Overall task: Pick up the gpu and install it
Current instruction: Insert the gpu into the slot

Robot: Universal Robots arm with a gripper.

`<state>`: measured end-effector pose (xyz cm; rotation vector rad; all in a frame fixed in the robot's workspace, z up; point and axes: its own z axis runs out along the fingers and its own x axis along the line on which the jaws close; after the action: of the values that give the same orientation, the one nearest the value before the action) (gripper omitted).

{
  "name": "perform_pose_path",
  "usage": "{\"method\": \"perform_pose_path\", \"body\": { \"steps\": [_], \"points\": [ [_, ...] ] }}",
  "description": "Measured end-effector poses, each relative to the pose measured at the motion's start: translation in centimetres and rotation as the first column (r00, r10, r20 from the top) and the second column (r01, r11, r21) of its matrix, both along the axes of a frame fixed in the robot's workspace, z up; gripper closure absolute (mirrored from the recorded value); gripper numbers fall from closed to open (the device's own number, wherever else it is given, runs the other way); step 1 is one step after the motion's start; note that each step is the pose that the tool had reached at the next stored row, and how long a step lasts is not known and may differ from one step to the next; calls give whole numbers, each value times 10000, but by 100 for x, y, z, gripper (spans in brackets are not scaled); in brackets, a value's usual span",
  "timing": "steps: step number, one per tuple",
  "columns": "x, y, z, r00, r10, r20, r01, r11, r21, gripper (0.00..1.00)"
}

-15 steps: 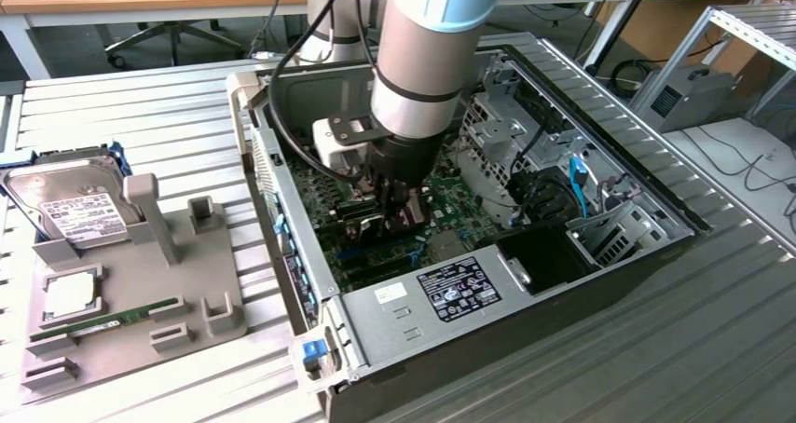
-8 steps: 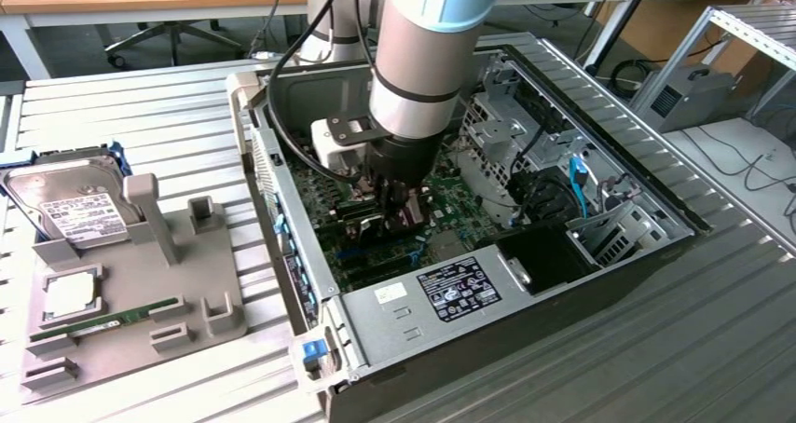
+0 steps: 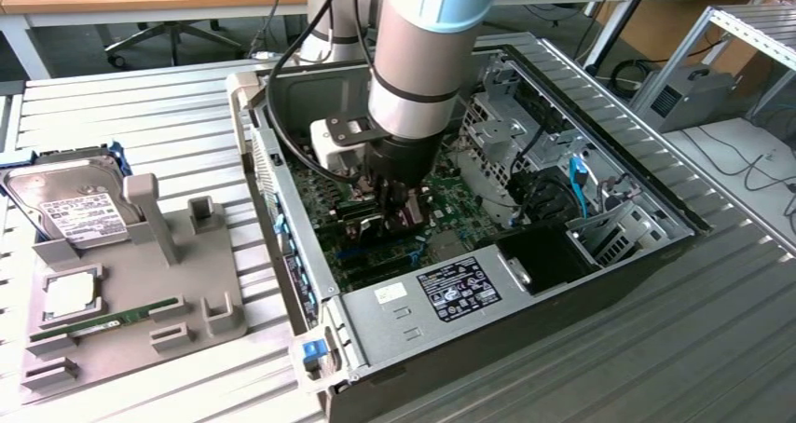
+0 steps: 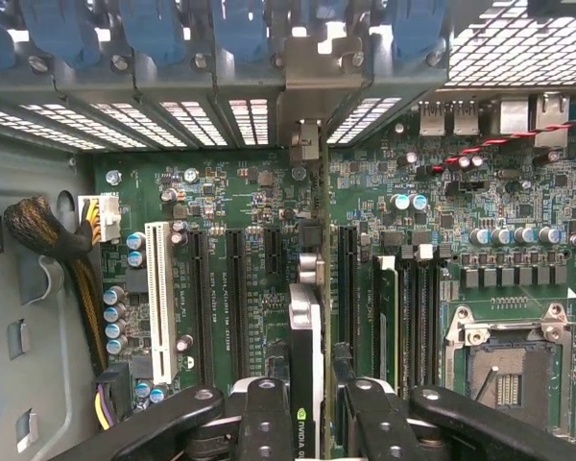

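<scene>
The main risk is a skewed seat. The gpu [image 4: 307, 327] is on edge over the board [image 4: 240, 192], and if its connector edge is not square to its slot, pushing down could jam one end, flex the card or scrape the board. The neighbouring long slot [image 4: 347, 279] lies just beside the card, so a small sideways error could land the edge on the wrong spot. The metal end of the card points at the rear slot openings [image 4: 307, 106] of the case [image 3: 276, 209]. If that end catches on the sheet metal there, the card would tip between my fingers. My fingers are near one end of the card, so any tilt would grow along its length. I cannot tell from here whether the connector edge has entered the slot.

My gripper [image 4: 317, 427] is opening around the gpu. The fingers [image 4: 265, 423] stand one on each face of the card, which runs straight out from between them toward the rear wall, thin edge up. In the exterior view the gripper is down inside the open case, near the middle of the board.
</scene>
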<state>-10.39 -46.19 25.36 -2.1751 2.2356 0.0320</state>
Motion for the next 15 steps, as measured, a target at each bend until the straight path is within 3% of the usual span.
{"method": "perform_pose_path", "body": {
  "steps": [2,15],
  "points": [
    [1,0,-2,10000,19,29,-19,10000,2,73],
    [-16,0,-1,9999,129,64,-129,9999,-1,73]
  ]
}}
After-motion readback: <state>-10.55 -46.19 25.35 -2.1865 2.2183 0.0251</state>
